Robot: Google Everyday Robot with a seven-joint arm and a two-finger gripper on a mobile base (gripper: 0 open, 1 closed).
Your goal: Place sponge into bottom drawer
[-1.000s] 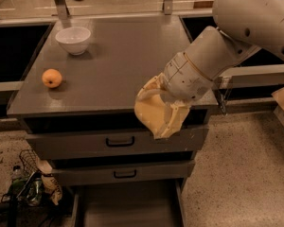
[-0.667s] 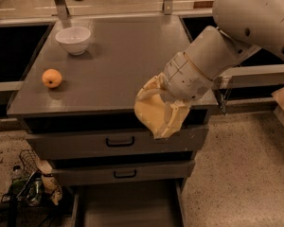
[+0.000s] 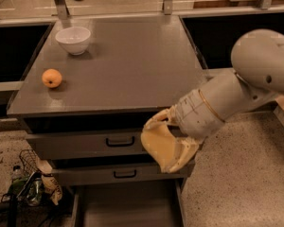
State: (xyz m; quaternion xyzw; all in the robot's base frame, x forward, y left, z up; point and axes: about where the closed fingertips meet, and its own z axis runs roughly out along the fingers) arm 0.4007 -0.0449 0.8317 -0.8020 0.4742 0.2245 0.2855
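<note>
Pale yellow foam is showing at the end of the arm: the sponge is hanging in the air in front of the grey cabinet, level with the two upper drawers. The gripper is reaching in from the right, with its fingers clamping the block from above and below. The relation that is mattering now is vertical. The bottom drawer is standing pulled out beneath, its bare floor lying below and a little to the left of the sponge. The move ahead is, in my judgement, calling for a descent with a slight leftward shift rather than any reach inward. The sponge's long axis is appearing to run downward and to the right, though its right end is disappearing behind the wrist. The drawer's front edge is being cut off by the lower border of the view, and its right wall is sitting below the sponge. Far off on the bench, the orange fruit and the white bowl are lying well apart from all this.
</note>
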